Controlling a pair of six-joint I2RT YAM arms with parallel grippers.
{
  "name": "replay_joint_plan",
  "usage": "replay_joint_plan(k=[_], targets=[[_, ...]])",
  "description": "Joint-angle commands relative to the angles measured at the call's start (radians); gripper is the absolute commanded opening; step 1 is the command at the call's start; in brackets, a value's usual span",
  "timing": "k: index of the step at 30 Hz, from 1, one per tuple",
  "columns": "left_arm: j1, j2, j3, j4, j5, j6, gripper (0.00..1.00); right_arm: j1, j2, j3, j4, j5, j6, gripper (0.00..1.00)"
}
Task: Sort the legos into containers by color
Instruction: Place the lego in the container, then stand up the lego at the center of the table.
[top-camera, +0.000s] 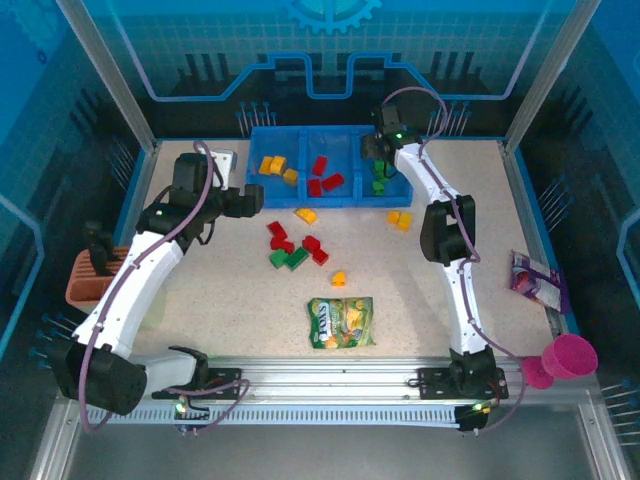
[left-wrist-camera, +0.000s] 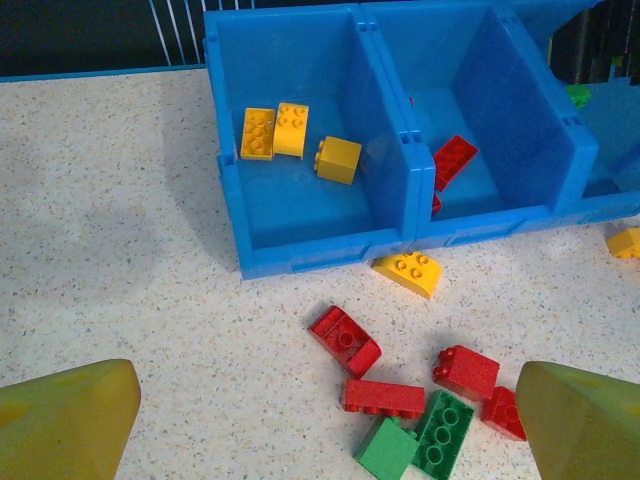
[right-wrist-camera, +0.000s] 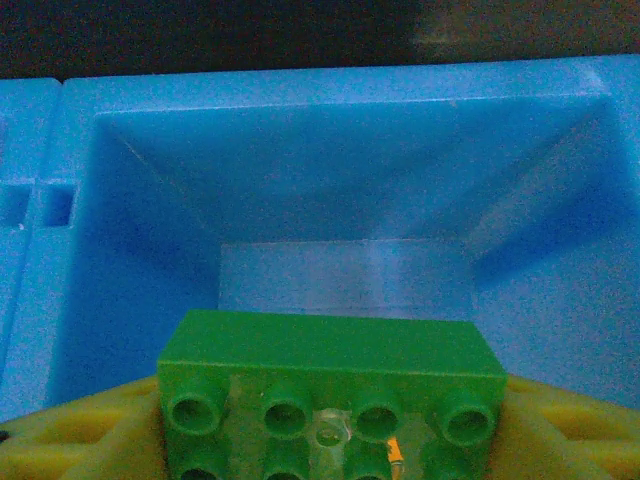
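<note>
Green lego (right-wrist-camera: 330, 370) is held tight by the right hand (top-camera: 381, 160), over the right box (right-wrist-camera: 340, 180) of the blue tray (top-camera: 280, 203). Left hand (left-wrist-camera: 330, 410) is wide open above loose red legos (left-wrist-camera: 385, 398) on the counter (left-wrist-camera: 120, 250). Yellow legos (left-wrist-camera: 275, 130) lie in the left box (left-wrist-camera: 300, 215).

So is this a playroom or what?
Probably a robot lab cell: white robot arms bolted to a metal rail, a speckled tabletop fenced by aluminium posts and blue printed panels.

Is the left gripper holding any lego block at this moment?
No, the left gripper is open: its yellow fingers stand wide apart with no block clamped between them.
</note>
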Motion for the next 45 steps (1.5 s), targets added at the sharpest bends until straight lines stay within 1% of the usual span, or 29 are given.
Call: replay_joint_plan(k=[1, 2, 5, 11, 13, 15, 18, 21, 23, 26, 30, 35, 38, 42, 45], targets=[[0.013, -0.024, 0.019, -0.012, 0.019, 0.019, 0.98, -0.011, -0.058, 0.004, -0.008, -0.015, -0.005, 0.66], [0.013, -0.026, 0.017, -0.01, 0.02, 0.019, 0.98, -0.011, -0.059, 0.004, -0.006, -0.019, -0.005, 0.66], [0.013, -0.032, 0.014, -0.008, 0.022, 0.018, 0.98, -0.011, -0.062, 0.01, -0.009, -0.025, -0.009, 0.73], [0.013, -0.041, 0.011, -0.007, 0.024, 0.018, 0.98, -0.011, -0.063, 0.01, -0.017, -0.021, -0.009, 0.77], [0.013, -0.043, 0.011, -0.007, 0.025, 0.016, 0.98, -0.011, -0.066, 0.01, -0.02, -0.02, -0.009, 0.73], [0.013, -0.043, 0.011, -0.005, 0.027, 0.016, 0.98, -0.011, -0.069, 0.008, -0.019, -0.018, -0.009, 0.66], [0.013, -0.043, 0.009, -0.003, 0.028, 0.016, 0.98, -0.009, -0.081, 0.008, -0.018, -0.027, -0.012, 0.58], [0.013, -0.045, 0.01, -0.003, 0.028, 0.016, 0.98, 0.004, -0.104, 0.004, -0.032, -0.026, -0.024, 0.52], [0.013, -0.046, 0.01, -0.005, 0.026, 0.016, 0.98, 0.017, -0.132, -0.014, -0.038, -0.028, -0.038, 0.51], [0.013, -0.053, 0.007, -0.003, 0.025, 0.018, 0.98, 0.05, -0.191, -0.071, -0.048, -0.049, -0.062, 0.49], [0.013, -0.06, 0.005, -0.003, 0.021, 0.022, 0.98, 0.123, -0.311, -0.191, -0.076, -0.093, -0.107, 0.49], [0.013, -0.072, -0.006, 0.001, 0.016, 0.028, 0.99, 0.241, -0.445, -0.413, -0.07, -0.267, -0.213, 0.5], [0.013, -0.072, -0.006, 0.001, 0.007, 0.031, 0.99, 0.292, -0.461, -0.44, -0.159, -0.348, -0.193, 0.49], [0.013, -0.076, -0.009, 0.001, -0.002, 0.037, 0.99, 0.371, -0.504, -0.523, -0.208, -0.369, -0.171, 0.5], [0.014, -0.08, -0.01, 0.004, -0.006, 0.038, 0.99, 0.404, -0.515, -0.562, -0.236, -0.406, -0.12, 0.53]])
